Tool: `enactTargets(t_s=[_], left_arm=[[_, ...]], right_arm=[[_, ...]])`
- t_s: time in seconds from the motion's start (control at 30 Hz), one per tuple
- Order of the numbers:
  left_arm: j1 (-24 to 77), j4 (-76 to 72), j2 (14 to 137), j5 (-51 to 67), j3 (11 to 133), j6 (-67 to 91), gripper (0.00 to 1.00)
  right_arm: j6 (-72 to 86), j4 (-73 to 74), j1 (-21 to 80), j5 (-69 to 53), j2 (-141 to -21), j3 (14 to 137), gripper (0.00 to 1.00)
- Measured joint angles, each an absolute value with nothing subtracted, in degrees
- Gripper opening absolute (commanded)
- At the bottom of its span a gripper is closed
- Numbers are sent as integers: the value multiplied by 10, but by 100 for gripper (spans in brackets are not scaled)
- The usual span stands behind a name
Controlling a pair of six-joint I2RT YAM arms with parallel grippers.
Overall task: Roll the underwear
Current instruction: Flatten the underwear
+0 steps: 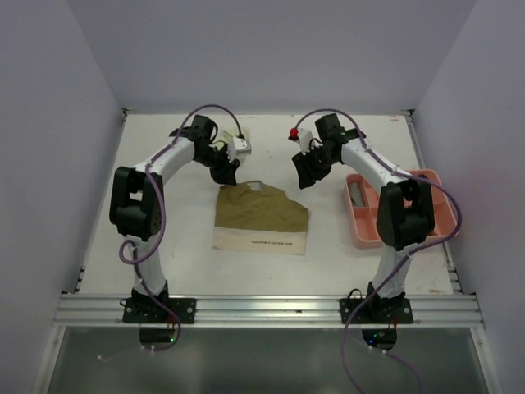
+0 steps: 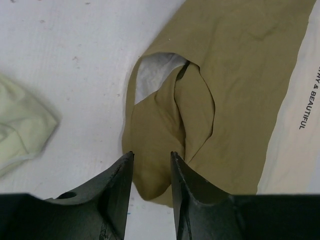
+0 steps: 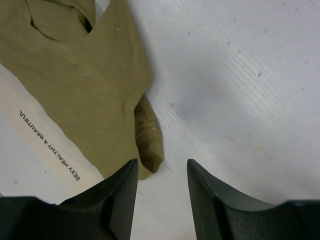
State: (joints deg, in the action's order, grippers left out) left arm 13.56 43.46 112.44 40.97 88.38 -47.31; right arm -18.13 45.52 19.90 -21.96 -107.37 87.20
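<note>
Midway across the white surface [image 1: 164, 164], between the two arms, the olive-tan underwear [image 1: 258, 212] lies spread out nearly flat. Its pale waistband [image 1: 258, 240], printed with dark lettering, runs along the near edge, and the far edge is rumpled, with one leg opening folded over so a patch of lighter lining shows. The left pincer [image 2: 151, 156] hangs over the far-left corner of the cloth. Its jaws stand a little apart and a ridge of the fabric shows in the gap below them, not clamped. The right pincer [image 3: 161, 164] hangs at the far-right corner with its jaws parted somewhat wider and nothing in them. The cloth's pointed tip lies just beside its left finger, and bare surface shows between the fingers. A pale yellow-green garment [image 2: 22, 127] sits bunched beyond the far edge of the olive piece, apart from it. Over by the right arm rests a salmon-pink tray [image 1: 418, 173] with compartments.
</note>
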Motion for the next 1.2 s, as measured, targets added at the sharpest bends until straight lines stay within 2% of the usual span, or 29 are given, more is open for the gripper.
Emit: enactTargets(t_s=[0.1,0.2,0.23,0.3,0.43,0.53,0.63,0.73,0.77,0.93,1.03,1.17,1.2], left_arm=[[150,449,1155,391,894,-477,36],[152,461,1177,361,890,-481,21],[151,461,1180,345,882,-485,13],[150,464,1180,327,869,-491,8],[149,462,1172,307,829,-505,7],[149,468,1158,297,814,-510,0],[145,475,1156,297,811,-517,0],[138,483,1152,299,804,-521,0],[135,485,1147,298,796,-522,0],[120,501,1106,305,735,-529,0],[117,511,1087,316,705,-531,0],[118,526,1079,347,674,-531,1],[118,528,1077,355,667,-531,3]], right_arm=[[-182,465,187,-221,-1093,894,51],[-185,483,192,-224,-1099,892,52],[-185,489,194,-226,-1098,889,52],[-185,495,203,-227,-1094,879,53],[-185,514,227,-227,-1078,847,56],[-187,528,242,-234,-1067,824,57],[-192,538,252,-235,-1060,796,56],[-194,540,259,-222,-1059,763,48],[-194,542,261,-216,-1062,757,42],[-195,539,265,-189,-1114,766,39],[-192,555,265,-178,-1162,812,31],[-190,569,265,-160,-1236,932,4],[-192,567,265,-157,-1252,959,3]])
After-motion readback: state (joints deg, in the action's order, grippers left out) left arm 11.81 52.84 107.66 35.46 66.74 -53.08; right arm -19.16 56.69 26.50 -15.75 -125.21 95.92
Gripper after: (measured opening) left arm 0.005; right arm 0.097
